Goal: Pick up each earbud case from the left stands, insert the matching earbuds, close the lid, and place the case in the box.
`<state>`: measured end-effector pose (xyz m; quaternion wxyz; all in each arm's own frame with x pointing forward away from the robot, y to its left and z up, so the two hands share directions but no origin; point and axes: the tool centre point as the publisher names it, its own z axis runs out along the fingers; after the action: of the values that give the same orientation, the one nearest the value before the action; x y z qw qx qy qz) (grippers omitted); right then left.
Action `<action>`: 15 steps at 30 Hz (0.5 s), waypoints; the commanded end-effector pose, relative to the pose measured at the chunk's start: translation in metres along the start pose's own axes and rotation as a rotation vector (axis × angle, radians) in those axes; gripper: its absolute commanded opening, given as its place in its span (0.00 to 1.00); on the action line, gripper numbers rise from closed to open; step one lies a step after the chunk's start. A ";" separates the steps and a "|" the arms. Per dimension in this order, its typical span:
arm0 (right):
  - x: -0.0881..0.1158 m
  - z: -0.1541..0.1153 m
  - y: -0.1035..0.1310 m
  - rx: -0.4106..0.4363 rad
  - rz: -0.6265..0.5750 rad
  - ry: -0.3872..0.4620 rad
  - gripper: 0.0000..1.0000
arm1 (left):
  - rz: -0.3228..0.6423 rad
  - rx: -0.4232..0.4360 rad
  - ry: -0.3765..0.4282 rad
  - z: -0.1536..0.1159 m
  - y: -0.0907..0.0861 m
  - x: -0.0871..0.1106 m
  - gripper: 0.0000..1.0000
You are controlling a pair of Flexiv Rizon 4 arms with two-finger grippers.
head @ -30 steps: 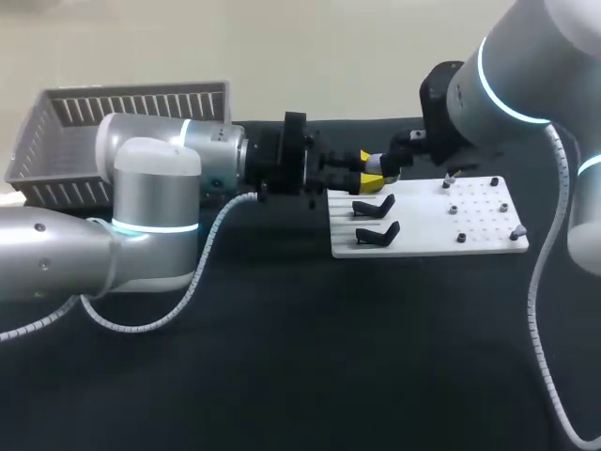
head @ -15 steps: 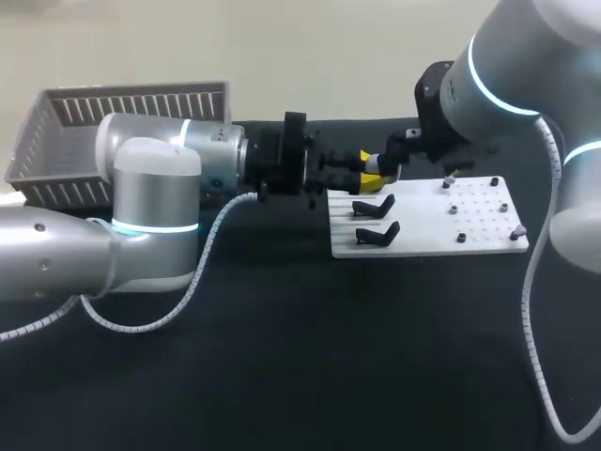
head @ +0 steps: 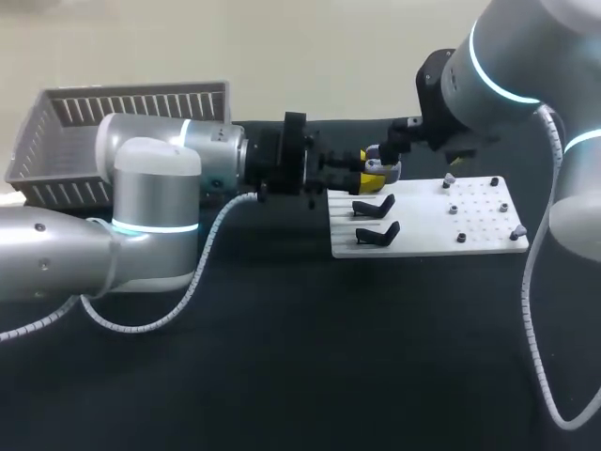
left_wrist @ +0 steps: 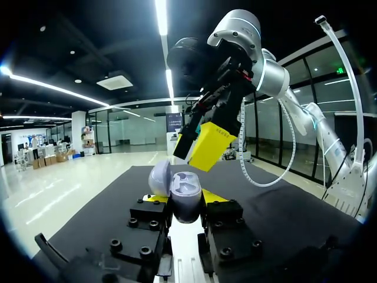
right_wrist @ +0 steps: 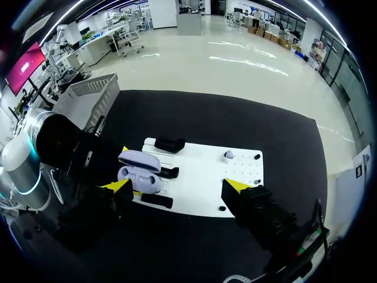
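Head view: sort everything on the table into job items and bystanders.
Job: open earbud case, clamped in left fingers; earbud on white board; two empty black stands; basket.
Bystanders: black table cover; dark screws on the board.

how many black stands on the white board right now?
3, in a row at one end of the white board: far stand, middle stand partly behind the held earbud case, near stand. Head view shows only two; the third is hidden there.
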<state>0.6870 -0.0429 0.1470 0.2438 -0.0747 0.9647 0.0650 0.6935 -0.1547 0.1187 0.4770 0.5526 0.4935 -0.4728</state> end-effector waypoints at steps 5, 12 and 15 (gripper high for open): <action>-0.014 -0.009 -0.007 0.022 0.002 -0.049 1.00 | 0.003 -0.006 -0.002 0.000 -0.002 0.001 0.00; -0.007 -0.025 -0.022 0.068 0.013 -0.054 1.00 | 0.003 -0.006 -0.002 0.000 -0.002 0.001 0.00; 0.006 -0.028 -0.038 0.072 0.046 -0.023 1.00 | 0.003 -0.006 -0.002 0.000 -0.002 0.001 0.00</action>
<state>0.6897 -0.0709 0.1611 0.2556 -0.0434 0.9654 0.0296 0.6934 -0.1547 0.1188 0.4770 0.5526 0.4935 -0.4728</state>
